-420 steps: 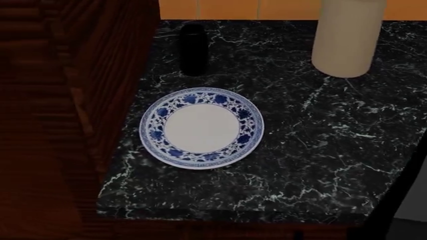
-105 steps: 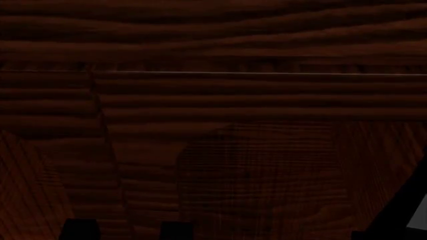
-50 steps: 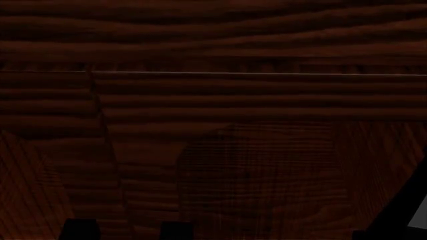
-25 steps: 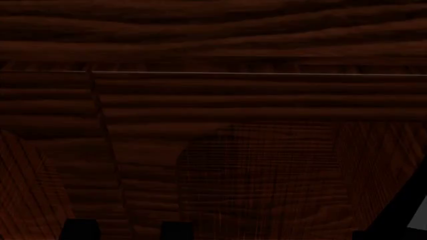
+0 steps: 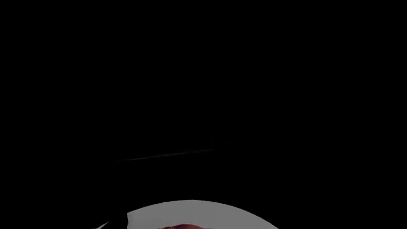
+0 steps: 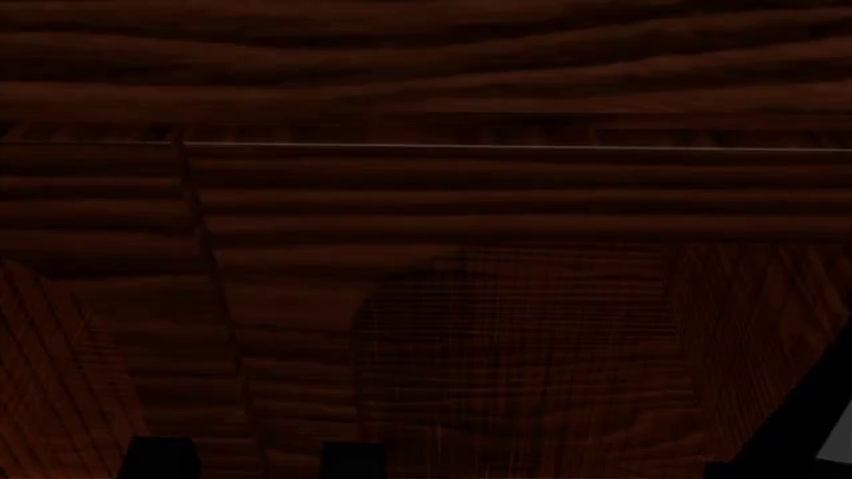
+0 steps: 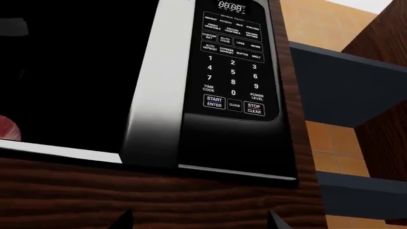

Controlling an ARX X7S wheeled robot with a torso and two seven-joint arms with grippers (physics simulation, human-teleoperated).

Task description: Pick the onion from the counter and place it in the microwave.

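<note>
The onion shows in the right wrist view as a red, pale-streaked sliver inside the dark cavity of the microwave, at the picture's edge. In the left wrist view a red-orange sliver of the onion lies against a grey round plate in blackness. The left gripper's fingers do not stand out from the dark there. My right gripper is open, with its dark fingertips far apart before the wood panel under the microwave. The counter is out of view.
Dark reddish-brown cabinet wood fills the head view, with a thin pale seam across it. The microwave's keypad panel faces the right wrist camera. Orange tiles and dark shelves lie beside it.
The head view moved from the counter with a blue-patterned plate to the cabinet face long before. Over the last second it has barely shifted.
</note>
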